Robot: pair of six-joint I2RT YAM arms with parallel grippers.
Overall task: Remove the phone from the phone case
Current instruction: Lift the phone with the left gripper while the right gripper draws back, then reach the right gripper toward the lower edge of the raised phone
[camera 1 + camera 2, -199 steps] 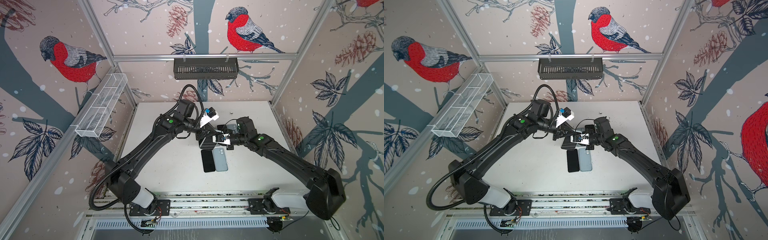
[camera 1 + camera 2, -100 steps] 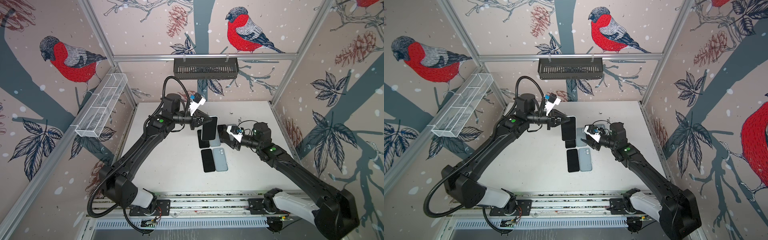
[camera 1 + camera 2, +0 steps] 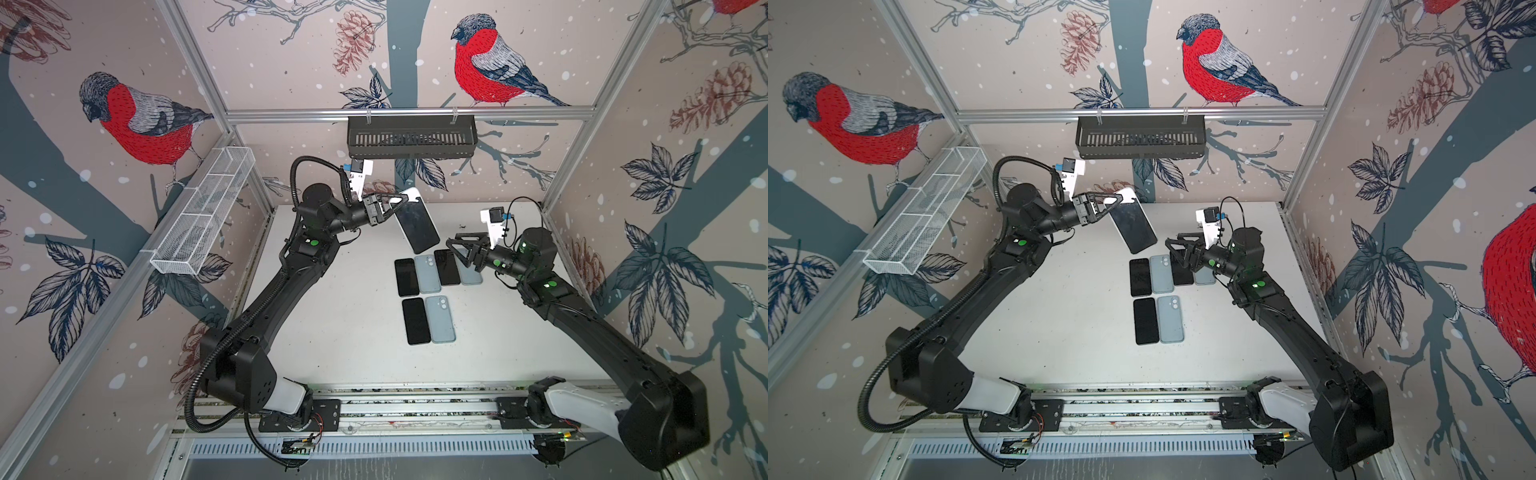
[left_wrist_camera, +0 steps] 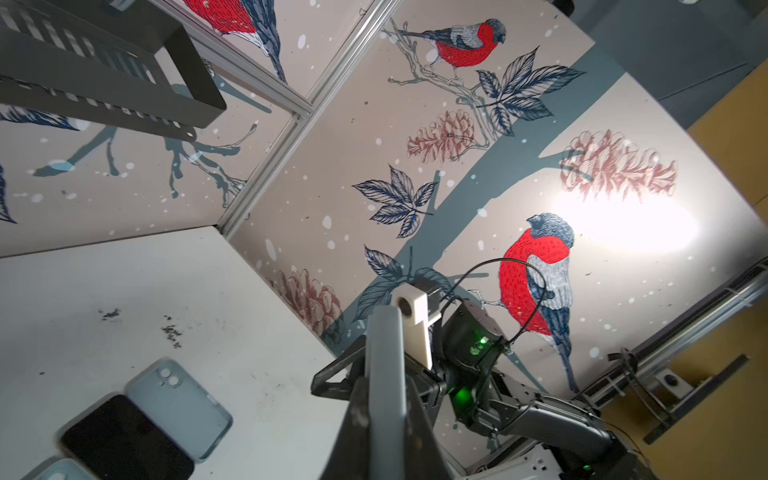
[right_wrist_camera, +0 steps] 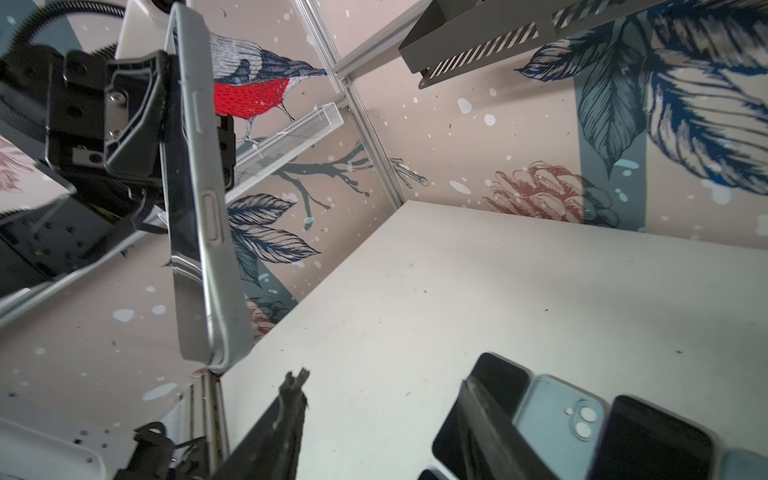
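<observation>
Your left gripper (image 3: 395, 204) clamps the black-screened slab phone (image 3: 417, 226), in its pale grey-blue case (image 5: 203, 232), tilted above the white tabletop (image 3: 332, 316); your right gripper (image 3: 459, 251) hangs nearby, jaws parted and empty, over loose phones (image 3: 415, 320).

3 pairs on desk (image 3: 332, 332), each phone left, case just beside on right. In front: front phone (image 3: 415, 321), front case (image 3: 441, 319). Behind: back left phone (image 3: 406, 277), back left case (image 3: 428, 273); right of them, back right phone (image 3: 445, 268), back right case (image 3: 473, 278). Right end effector (image 3: 457, 254) above back right pair. Held phone (image 3: 417, 226) in air behind all, far end in left end effector (image 3: 399, 202). Rack (image 3: 411, 137) on back wall, wire basket (image 3: 203, 212) on left wall.
</observation>
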